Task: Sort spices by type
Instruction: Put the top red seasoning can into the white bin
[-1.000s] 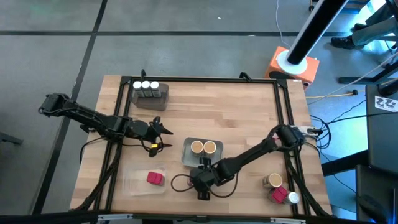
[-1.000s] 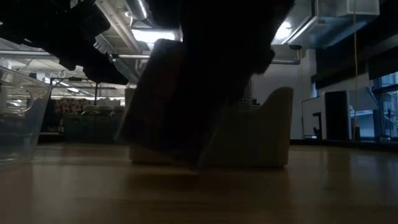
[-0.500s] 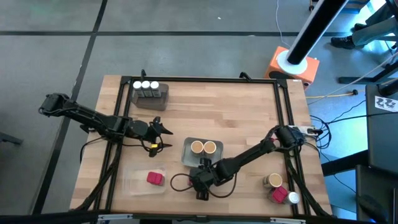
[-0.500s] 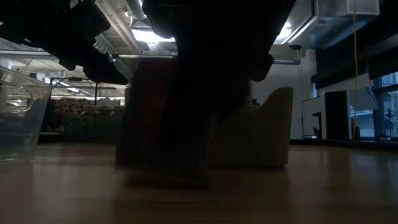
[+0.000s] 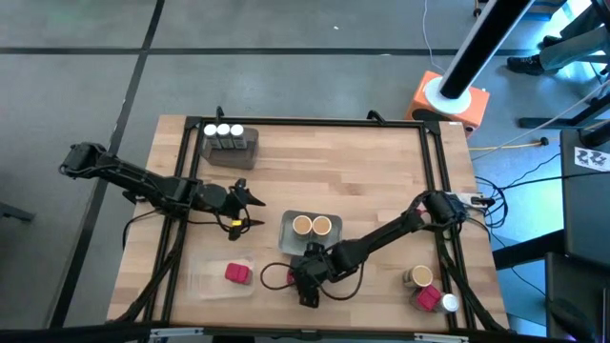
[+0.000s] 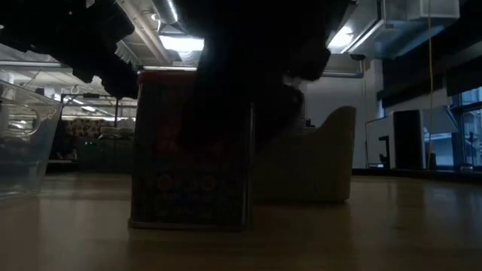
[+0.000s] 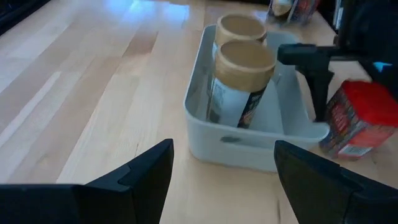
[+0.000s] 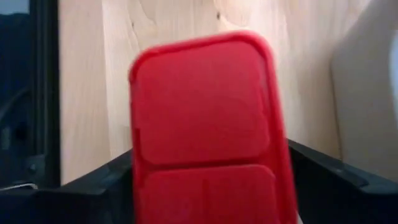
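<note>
A red boxy spice container stands upright on the table just in front of the grey tray, which holds two tan-lidded jars. Its red lid fills the right wrist view. My right gripper is over it, opening. Another red box lies in the clear tray. Three white-capped jars sit in the far grey tray. A tan-lidded jar, a red box and a white cap stand near the right corner. My left gripper hovers open, left of the tan-jar tray. My right gripper is letting go of the red box near its lid end, one dark finger on either side, coming from above and pointing down. The box stands upright with its base on the table.
The grey tray wall is close behind the released box. The clear tray lies to the left of it. Bare wood stretches across the table's middle and far right. A black frame runs round the table's edge.
My right gripper has brought the red box from tilted to upright. Its base now rests flat on the table, slightly nearer the clear tray. My left arm has kept still.
</note>
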### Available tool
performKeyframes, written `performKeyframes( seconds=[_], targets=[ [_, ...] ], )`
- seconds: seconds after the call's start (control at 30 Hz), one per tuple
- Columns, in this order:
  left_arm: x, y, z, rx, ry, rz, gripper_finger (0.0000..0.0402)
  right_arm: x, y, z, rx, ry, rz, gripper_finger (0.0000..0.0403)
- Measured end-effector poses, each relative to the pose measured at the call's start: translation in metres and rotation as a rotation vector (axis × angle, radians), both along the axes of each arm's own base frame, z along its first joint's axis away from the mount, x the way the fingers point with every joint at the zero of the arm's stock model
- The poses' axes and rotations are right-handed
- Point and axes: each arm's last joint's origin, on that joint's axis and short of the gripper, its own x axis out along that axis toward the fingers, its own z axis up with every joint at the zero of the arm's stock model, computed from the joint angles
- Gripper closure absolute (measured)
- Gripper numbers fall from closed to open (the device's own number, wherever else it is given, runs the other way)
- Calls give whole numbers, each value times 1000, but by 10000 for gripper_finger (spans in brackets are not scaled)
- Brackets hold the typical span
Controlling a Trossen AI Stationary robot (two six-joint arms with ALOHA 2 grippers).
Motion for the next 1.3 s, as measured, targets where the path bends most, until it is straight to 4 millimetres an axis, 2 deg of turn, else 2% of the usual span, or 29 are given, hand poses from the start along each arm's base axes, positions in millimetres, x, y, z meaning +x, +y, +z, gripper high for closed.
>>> performKeyframes(
  seconds=[0.17, 0.3, 0.47, 0.67, 0.83, 1.1, 1.3],
  targets=[
    [2, -9, 11, -36, -35, -32, 139, -12, -2, 23, -13, 27, 36, 82],
    [1, -25, 20, -46, -62, -117, 139, -26, -1, 50, -37, 4, 44, 82],
    [5, -48, 23, -86, -50, -187, 139, -47, 3, 82, -163, -72, 17, 81],
    [28, -82, 24, -67, 11, -221, 139, -71, 0, 119, -353, -209, -96, 81],
    [55, -112, 26, -74, 48, -224, 139, -78, -15, 143, -488, -323, -243, 81],
    [95, -150, 18, -37, 117, -249, 139, -75, -31, 157, -620, -448, -445, 81],
    [116, -161, 3, 50, 221, -228, 139, -66, -46, 160, -622, -463, -504, 81]
  ],
)
